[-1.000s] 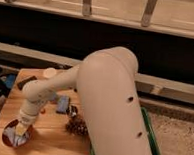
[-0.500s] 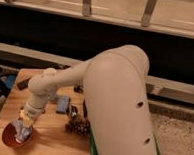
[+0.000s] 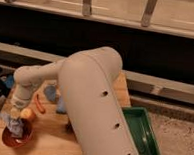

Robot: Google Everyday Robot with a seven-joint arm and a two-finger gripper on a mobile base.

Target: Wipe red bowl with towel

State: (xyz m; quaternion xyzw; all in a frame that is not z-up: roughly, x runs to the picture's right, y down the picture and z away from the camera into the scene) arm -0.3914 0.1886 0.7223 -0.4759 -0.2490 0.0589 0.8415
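Observation:
The red bowl [image 3: 11, 139] sits at the front left corner of the wooden table [image 3: 51, 136]. A crumpled blue-grey towel [image 3: 17, 127] lies inside it and spills over its left rim. My gripper [image 3: 15, 114] points down right over the bowl and is shut on the top of the towel, holding it up so that it hangs into the bowl. My large white arm [image 3: 96, 102] fills the middle of the view and hides much of the table.
A round yellow-orange fruit [image 3: 28, 114] sits right beside the bowl and gripper. An orange carrot-like item [image 3: 39, 103] and blue objects [image 3: 51, 92] lie behind. A green tray [image 3: 142, 133] sits off the table's right end. A dark wall with a rail runs behind.
The gripper with the towel has shifted slightly left and up over the bowl. The arm's big upper link has swung, now covering less of the table's right side.

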